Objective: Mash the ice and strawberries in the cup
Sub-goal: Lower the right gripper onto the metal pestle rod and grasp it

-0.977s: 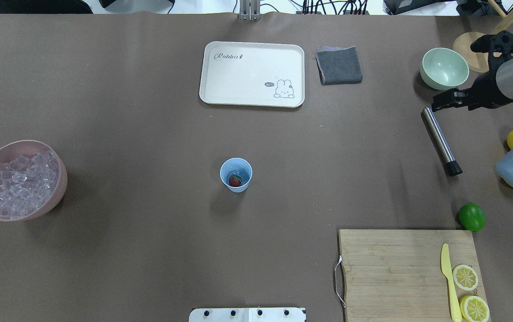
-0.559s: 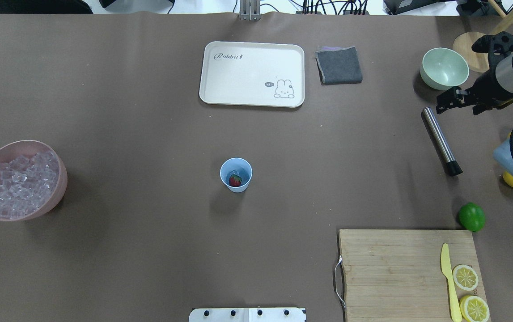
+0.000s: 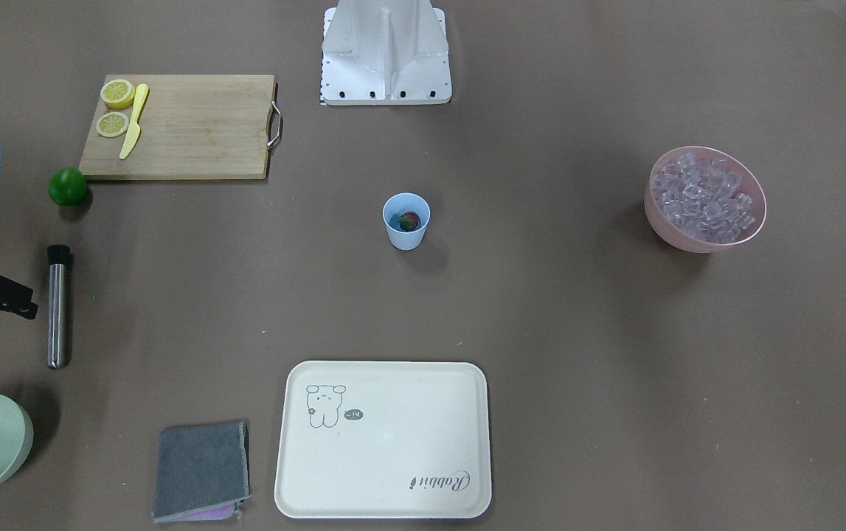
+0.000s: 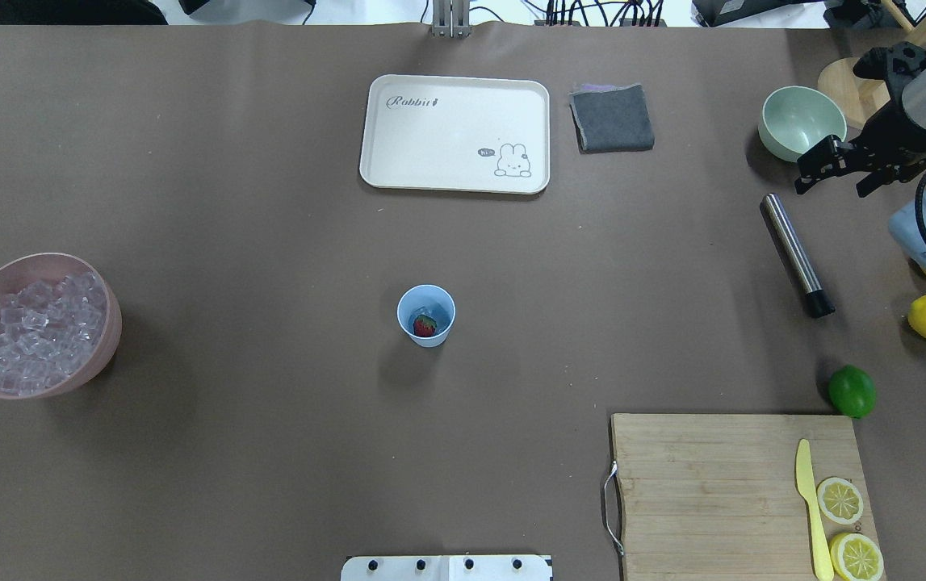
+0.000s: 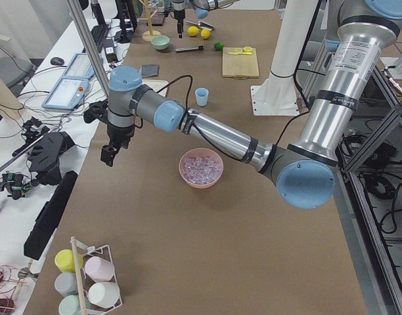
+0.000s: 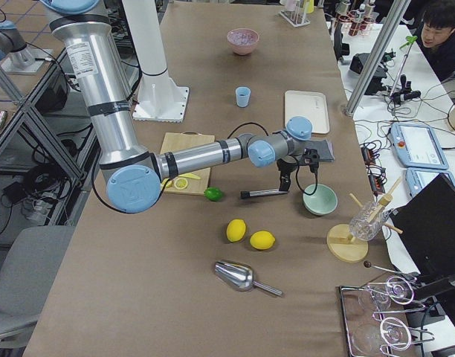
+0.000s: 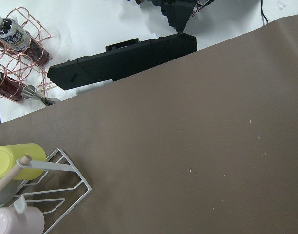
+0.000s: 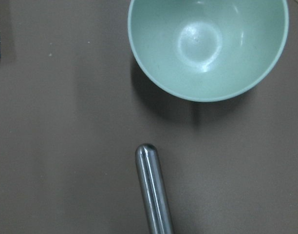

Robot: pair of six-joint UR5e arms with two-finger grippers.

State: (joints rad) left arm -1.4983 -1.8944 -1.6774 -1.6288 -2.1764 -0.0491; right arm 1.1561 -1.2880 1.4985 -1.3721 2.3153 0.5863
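Brown paper-covered worktop (image 4: 269, 202) stretches wide under soft, even overhead light, and shadows are faint. A white side bench (image 7: 105, 24) runs alongside, an aluminium post (image 6: 376, 56) rises at its edge, and a grey chair (image 6: 19, 297) sits off one corner.

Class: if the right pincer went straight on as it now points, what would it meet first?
The right pincer points down, so probably bare table, between the green bowl and the tip of the metal rod; depth is unclear.

Pale green bowl (image 8: 207, 46) above steel rod (image 8: 153, 187).
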